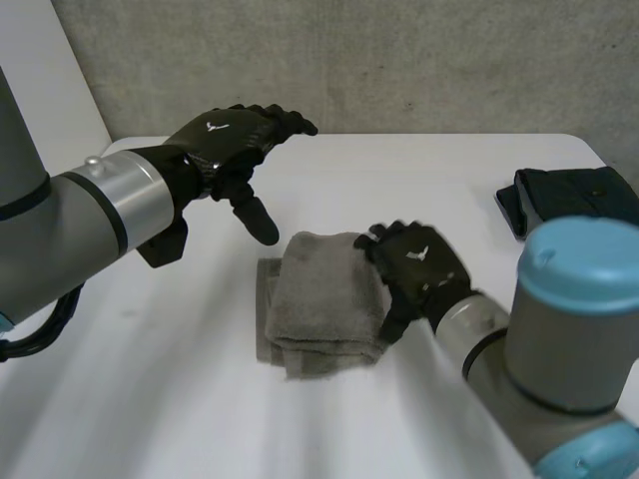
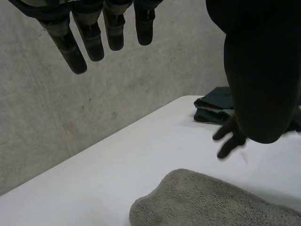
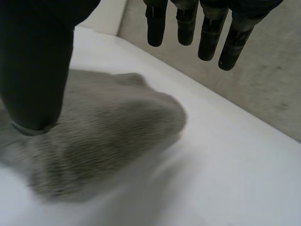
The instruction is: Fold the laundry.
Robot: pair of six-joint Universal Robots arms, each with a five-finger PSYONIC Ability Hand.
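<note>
Folded grey terry towel at middle of white table, seemingly on its last fold; right hand straight-fingered at its right edge, left hand relaxed, hovering clear. Likely next: pressing flat, then stacking by dark folded garment

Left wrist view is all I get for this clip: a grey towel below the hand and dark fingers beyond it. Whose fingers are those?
Observer: The right hand. The head view shows it at the right edge of the grey towel.
Operator: Is it gripping the cloth?
Observer: No. In its own wrist view the fingers are straight above the towel, and the thumb hovers over it.
Operator: How far along is the fold?
Observer: In the head view the towel is already a compact folded stack, with layered edges showing on its left side.
</note>
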